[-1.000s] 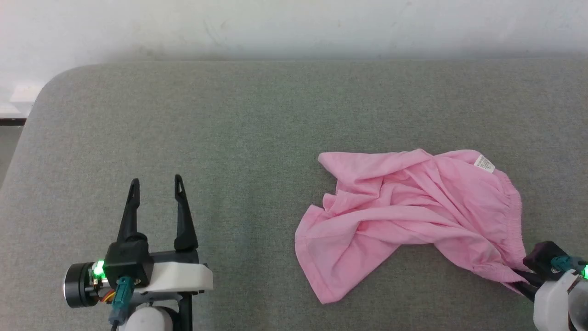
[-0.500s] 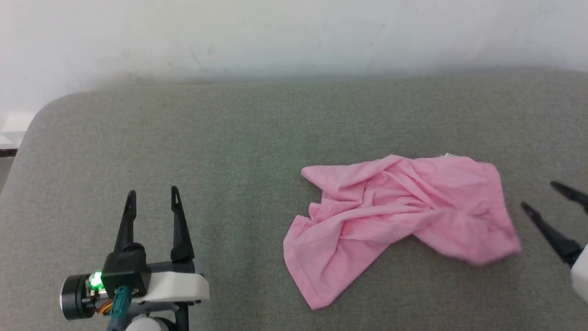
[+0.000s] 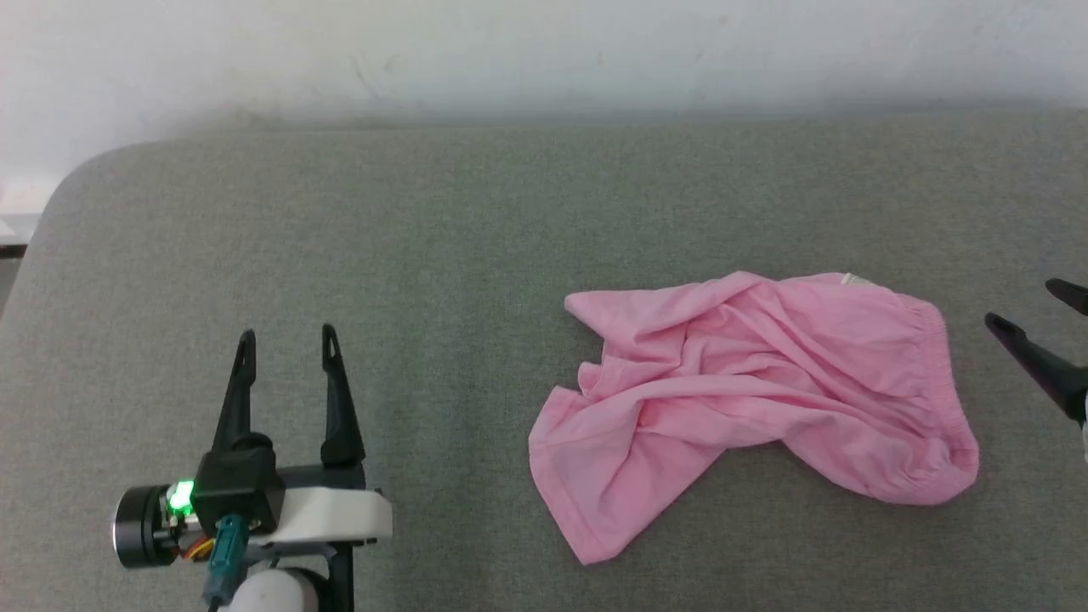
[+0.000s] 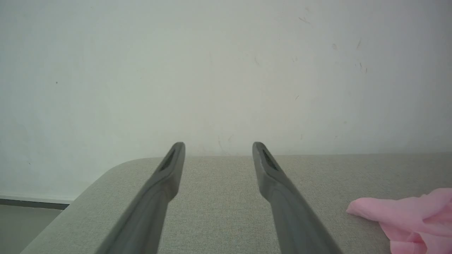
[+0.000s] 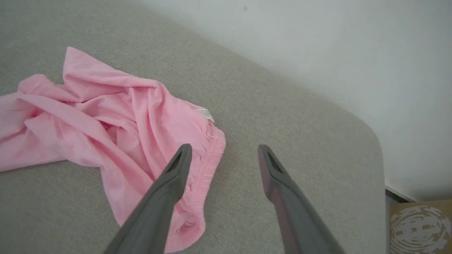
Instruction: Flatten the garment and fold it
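The shorts (image 3: 748, 399) are lying in a crumpled heap on the right half of the grey desk (image 3: 425, 255), with nothing holding them. Their waistband (image 3: 942, 374) is curving down the right side and the white label (image 3: 847, 279) is peeking out at the far edge. One leg (image 3: 586, 501) is trailing toward me at the left, and deep folds are bunching across the middle.

My right gripper (image 3: 1022, 303) is hovering just beside the waistband, clear of the cloth, jaws spread wide and empty. My left gripper (image 3: 289, 331) is waiting well apart on the left, also wide open with nothing in it.

I am judging this to be the flattening step, with no folding begun. Next I am expecting to need both grippers, one pinching the waistband and the other reaching across for the loose leg hem. Pulling them apart should be spreading the bunched middle flat. Cloth this thin is calling for a low, shallow pinch.
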Available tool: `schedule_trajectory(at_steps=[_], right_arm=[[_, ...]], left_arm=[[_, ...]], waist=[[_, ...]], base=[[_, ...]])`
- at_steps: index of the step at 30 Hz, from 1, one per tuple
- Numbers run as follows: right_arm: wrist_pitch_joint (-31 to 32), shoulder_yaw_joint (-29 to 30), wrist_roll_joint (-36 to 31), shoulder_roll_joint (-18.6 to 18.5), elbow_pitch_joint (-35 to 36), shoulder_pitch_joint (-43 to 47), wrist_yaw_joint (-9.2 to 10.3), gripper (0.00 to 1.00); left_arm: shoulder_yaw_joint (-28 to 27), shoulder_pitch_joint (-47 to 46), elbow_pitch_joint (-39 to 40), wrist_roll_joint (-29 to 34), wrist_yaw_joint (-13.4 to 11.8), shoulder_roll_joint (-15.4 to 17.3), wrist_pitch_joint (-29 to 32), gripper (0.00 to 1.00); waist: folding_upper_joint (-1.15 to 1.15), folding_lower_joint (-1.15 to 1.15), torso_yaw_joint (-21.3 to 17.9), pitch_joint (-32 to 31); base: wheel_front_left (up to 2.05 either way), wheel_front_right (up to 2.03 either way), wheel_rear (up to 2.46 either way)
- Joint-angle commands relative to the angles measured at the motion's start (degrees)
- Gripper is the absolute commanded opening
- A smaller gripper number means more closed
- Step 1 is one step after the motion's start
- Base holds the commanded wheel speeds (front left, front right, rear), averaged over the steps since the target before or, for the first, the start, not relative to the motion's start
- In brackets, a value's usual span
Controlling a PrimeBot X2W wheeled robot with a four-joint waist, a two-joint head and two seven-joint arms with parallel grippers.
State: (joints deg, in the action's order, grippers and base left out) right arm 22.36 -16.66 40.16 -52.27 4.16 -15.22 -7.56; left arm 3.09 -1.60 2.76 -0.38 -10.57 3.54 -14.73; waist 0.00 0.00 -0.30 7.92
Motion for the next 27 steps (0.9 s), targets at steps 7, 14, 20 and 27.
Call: schedule_trajectory(at_steps=[7,14,20,27], right_arm=[[11.89,-4.89,3.95,3.95,-10.42,-12.85,0.08,1.0],[12.24,-9.84,3.01,9.01,-23.13,-18.97,0.08,1.0],[10.06,-16.74,3.61,11.14,-30.64,-18.33,0.08,1.0],[-3.03,-19.22,7.51,8.41,-28.18,-21.82,0.08,0.0]], left_arm=[[1.82,-4.19,0.43,0.29,0.38,0.14,-0.27,1.0],[2.51,-6.48,0.52,-0.25,-0.21,-0.08,-0.27,1.0],[2.38,-7.38,0.44,-0.21,-0.55,-0.13,-0.27,1.0],[1.8,-7.23,0.06,-0.08,-0.74,0.35,-0.27,1.0]], waist=[[0.0,0.0,3.44,6.0],[0.0,0.0,5.75,10.13],[0.0,0.0,5.82,11.13],[0.0,0.0,3.86,9.41]], base=[[0.0,0.0,0.0],[0.0,0.0,0.0],[0.0,0.0,0.0],[0.0,0.0,0.0]])
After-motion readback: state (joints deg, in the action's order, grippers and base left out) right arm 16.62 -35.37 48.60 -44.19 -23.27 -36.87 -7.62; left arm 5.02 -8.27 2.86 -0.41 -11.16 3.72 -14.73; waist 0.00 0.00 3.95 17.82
